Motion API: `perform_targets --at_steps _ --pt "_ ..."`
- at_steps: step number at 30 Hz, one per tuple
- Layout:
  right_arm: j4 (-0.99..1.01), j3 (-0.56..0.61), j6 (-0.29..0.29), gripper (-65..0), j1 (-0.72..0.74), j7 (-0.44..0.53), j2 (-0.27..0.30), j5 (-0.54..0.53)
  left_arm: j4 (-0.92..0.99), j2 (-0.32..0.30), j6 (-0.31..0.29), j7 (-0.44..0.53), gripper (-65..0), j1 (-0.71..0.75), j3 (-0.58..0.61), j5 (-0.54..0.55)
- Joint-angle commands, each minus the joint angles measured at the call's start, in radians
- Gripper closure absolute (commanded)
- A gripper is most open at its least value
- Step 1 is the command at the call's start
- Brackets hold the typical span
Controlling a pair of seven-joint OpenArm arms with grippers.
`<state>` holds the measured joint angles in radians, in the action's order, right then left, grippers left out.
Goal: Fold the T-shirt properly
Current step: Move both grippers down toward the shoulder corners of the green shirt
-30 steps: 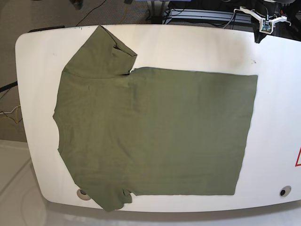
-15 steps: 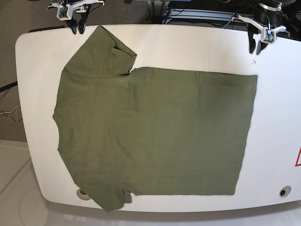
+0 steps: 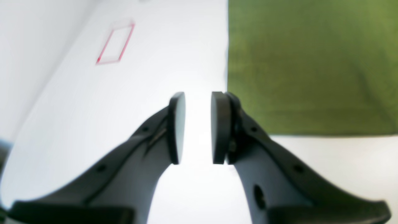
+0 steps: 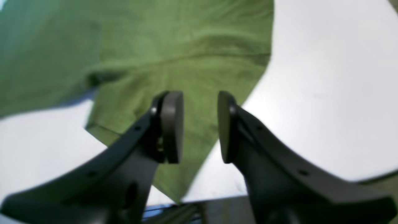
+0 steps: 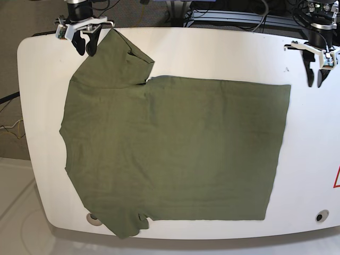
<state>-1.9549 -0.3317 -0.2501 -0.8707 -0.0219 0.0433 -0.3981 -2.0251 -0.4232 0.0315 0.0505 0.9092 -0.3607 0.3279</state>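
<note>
The olive-green T-shirt [image 5: 170, 149] lies spread flat on the white table [image 5: 223, 53], collar toward the base view's left and hem toward its right. One sleeve [image 5: 114, 58] points to the far edge. My right gripper [image 5: 85, 49] hovers at the tip of that sleeve, jaws parted and empty. In the right wrist view the right gripper [image 4: 199, 124] sits over the T-shirt's sleeve cloth [image 4: 186, 56]. My left gripper [image 5: 315, 79] hangs over bare table just beyond the far hem corner, open. In the left wrist view the left gripper [image 3: 198, 127] holds nothing, with the T-shirt's corner [image 3: 311, 62] to its right.
A red-outlined mark [image 3: 115, 43] is on the table ahead of the left gripper, at the base view's right edge. Two round holes [image 5: 320, 217] [image 5: 94, 218] lie near the front edge. Cables and frames [image 5: 228, 16] stand behind the table.
Both arms have moved toward the far corners of the shirt. Both grippers have gone from shut to open. The T-shirt has not moved.
</note>
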Motion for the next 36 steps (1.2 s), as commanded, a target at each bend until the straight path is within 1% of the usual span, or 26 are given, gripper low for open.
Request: perform_targets --at_steps 1,6,12,14,18,22,24,28,32,34,36 --pt "-0.007 -0.014 -0.024 -22.5 0.005 -0.004 0.002 -0.038 -0.015 0.016 -0.008 0.014 -15.8 0.002 0.004 -0.007" --pt "0.001 -0.022 -0.041 -25.6 0.024 -0.032 0.001 -0.081 -0.007 0.040 -0.011 0.004 -16.7 -0.006 0.008 -0.018" --pt "-0.001 -0.019 -0.038 -28.3 0.030 -0.057 0.003 -0.096 0.003 0.051 -0.007 -0.020 -16.5 0.003 0.018 -0.027" --pt "-0.013 -0.024 -0.035 -31.8 0.029 -0.056 0.006 -0.109 -0.003 0.046 0.003 -0.022 -15.6 0.008 0.028 -0.030" --pt "0.002 -0.029 -0.033 -32.9 0.059 -0.081 0.011 -0.112 0.004 0.045 0.001 -0.030 -15.2 0.004 0.029 -0.037" --pt "0.043 -0.041 -0.036 -33.6 0.113 -0.133 0.024 -0.139 0.013 0.045 -0.001 -0.033 -15.5 -0.006 0.027 -0.038" --pt "0.147 -0.068 -0.045 -34.4 0.213 -0.230 0.079 -0.216 0.024 0.040 -0.009 -0.063 -20.5 -0.025 0.013 -0.022" --pt "0.212 -0.076 -0.048 -34.1 0.251 -0.265 0.106 -0.252 0.032 0.040 -0.009 -0.111 -24.2 -0.035 0.007 -0.007" --pt "0.269 -0.078 -0.049 -33.8 0.278 -0.290 0.127 -0.272 0.028 0.046 -0.008 -0.161 -23.8 -0.043 -0.008 0.017" --pt "0.292 -0.076 -0.048 -33.6 0.286 -0.302 0.135 -0.279 0.023 0.051 -0.008 -0.184 -22.2 -0.048 -0.018 0.031" --pt "0.323 -0.075 -0.037 -33.0 0.311 -0.325 0.158 -0.286 0.020 0.050 -0.012 -0.211 -20.7 -0.043 -0.020 0.038"
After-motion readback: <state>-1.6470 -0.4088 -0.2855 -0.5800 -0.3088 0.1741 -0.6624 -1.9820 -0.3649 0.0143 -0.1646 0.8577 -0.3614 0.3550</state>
